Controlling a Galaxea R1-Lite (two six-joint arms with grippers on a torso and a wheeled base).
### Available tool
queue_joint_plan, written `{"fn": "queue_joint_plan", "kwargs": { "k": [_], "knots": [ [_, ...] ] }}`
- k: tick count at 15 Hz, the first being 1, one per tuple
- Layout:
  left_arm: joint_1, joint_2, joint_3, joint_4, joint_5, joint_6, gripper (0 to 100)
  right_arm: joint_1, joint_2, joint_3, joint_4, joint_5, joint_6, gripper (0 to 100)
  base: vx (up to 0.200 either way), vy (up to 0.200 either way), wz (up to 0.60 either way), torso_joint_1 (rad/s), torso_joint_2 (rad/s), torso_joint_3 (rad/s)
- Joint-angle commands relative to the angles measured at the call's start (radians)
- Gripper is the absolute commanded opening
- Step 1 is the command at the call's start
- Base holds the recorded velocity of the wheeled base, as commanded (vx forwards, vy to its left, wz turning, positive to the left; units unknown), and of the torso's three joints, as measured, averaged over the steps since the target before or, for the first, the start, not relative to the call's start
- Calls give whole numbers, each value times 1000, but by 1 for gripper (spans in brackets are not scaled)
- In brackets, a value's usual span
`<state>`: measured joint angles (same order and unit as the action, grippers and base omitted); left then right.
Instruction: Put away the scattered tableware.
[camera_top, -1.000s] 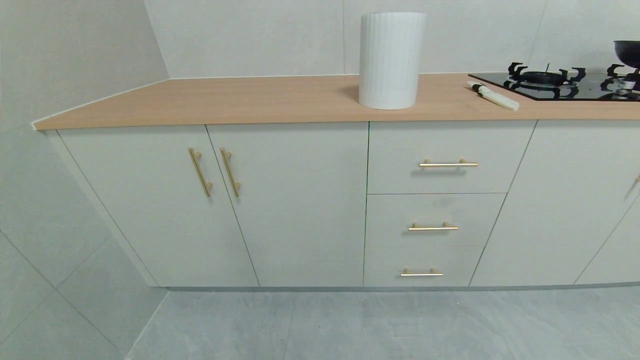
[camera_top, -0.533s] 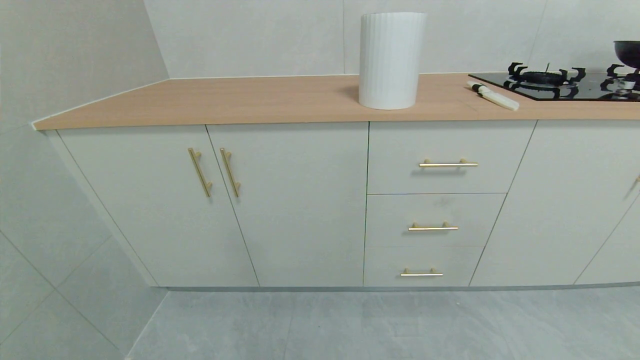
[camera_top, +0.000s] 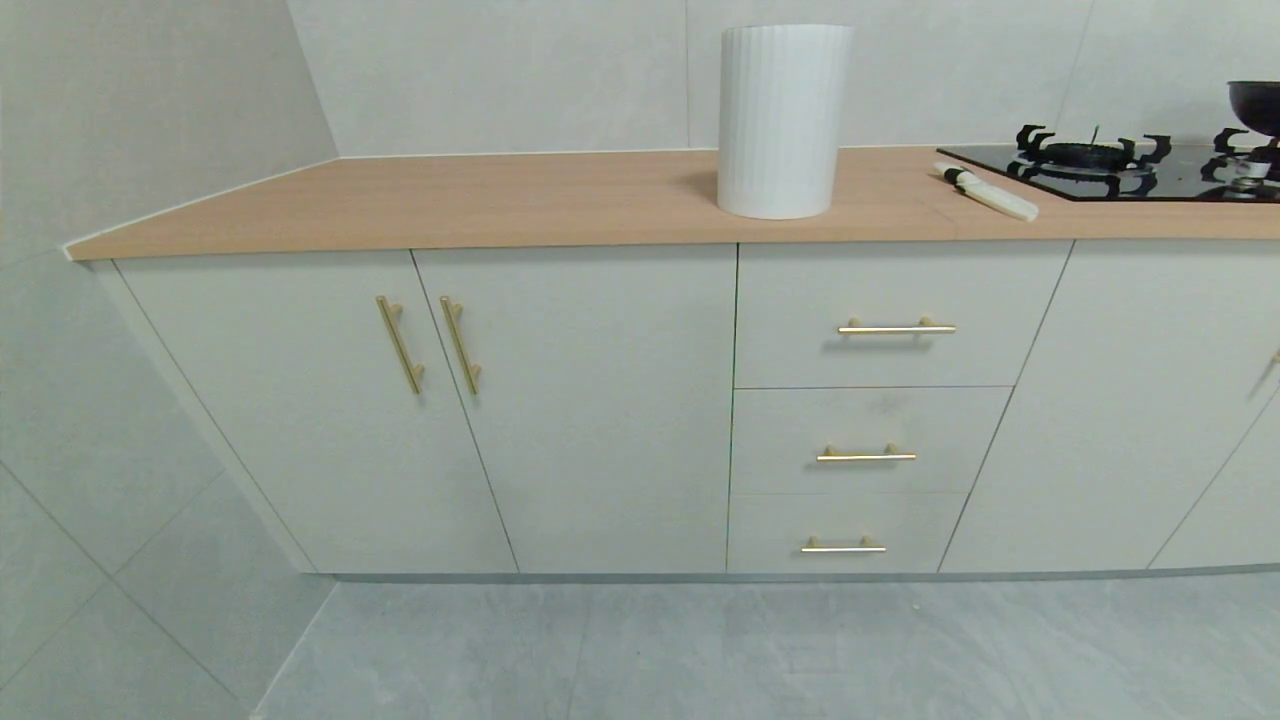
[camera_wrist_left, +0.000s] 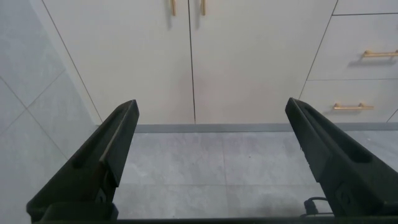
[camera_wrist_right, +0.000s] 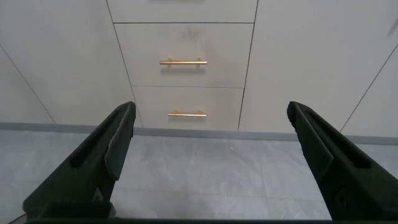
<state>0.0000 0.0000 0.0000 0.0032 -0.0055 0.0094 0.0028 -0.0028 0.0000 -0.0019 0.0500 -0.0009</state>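
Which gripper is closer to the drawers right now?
Right, probably. The right gripper points straight at the drawers, open, low above the floor. The left gripper, also open, faces the cupboard doors beside them.

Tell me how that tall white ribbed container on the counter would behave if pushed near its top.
The white ribbed container stands taller than wide, so a high push would probably tip it, not slide it. Its straight walls look rigid, perhaps ceramic, so likely breakable. The ribs may aid grip.
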Motion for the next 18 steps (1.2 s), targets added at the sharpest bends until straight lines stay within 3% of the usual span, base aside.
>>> {"fn": "queue_joint_plan", "kwargs": {
  "k": [1, 9, 18],
  "knots": [
    [0, 2, 0, 0, -1, 1, 100, 0, 3, 0, 0, 1, -1, 100, 0, 0, 0, 0, 0, 0],
    [0, 2, 0, 0, -1, 1, 100, 0, 3, 0, 0, 1, 1, 100, 0, 0, 0, 0, 0, 0],
    [0, 2, 0, -2, -1, -2, 100, 2, 3, 0, 0, 1, 1, 100, 200, 0, 0, 4, 2, 3]
  ]
}}
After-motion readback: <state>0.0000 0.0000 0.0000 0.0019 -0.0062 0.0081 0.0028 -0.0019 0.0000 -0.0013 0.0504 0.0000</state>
